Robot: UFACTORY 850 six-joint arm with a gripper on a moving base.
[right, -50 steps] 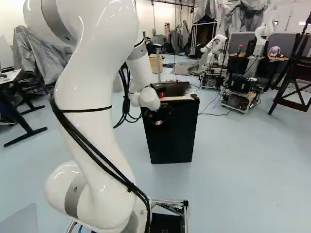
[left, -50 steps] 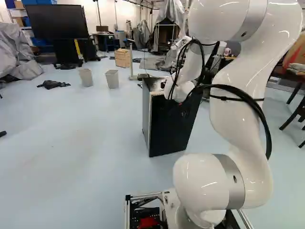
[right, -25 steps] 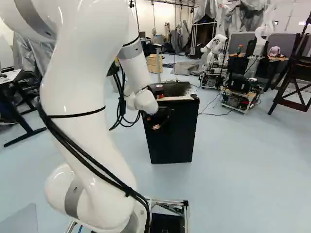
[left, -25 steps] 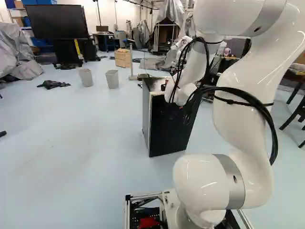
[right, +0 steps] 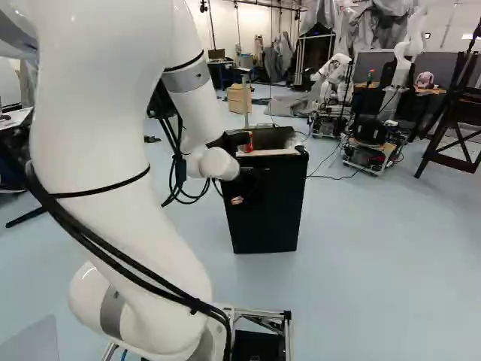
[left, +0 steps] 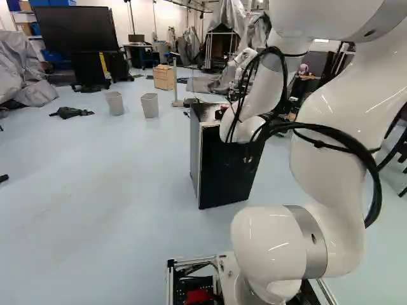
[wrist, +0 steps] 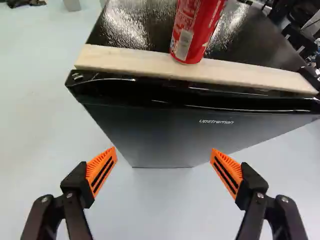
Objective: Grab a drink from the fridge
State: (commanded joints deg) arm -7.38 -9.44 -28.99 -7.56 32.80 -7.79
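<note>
Wrist view: the empty claw (wrist: 164,154) gapes wide; the red can (wrist: 197,30) stands upright atop the fridge (wrist: 155,125), ahead, just past twelve o'clock.

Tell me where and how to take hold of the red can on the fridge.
Grip the red can around the middle of its body, coming level from the door side of the fridge. It stands upright with round, straight walls, right at the wooden strip along the front, so that side looks easiest.
</note>
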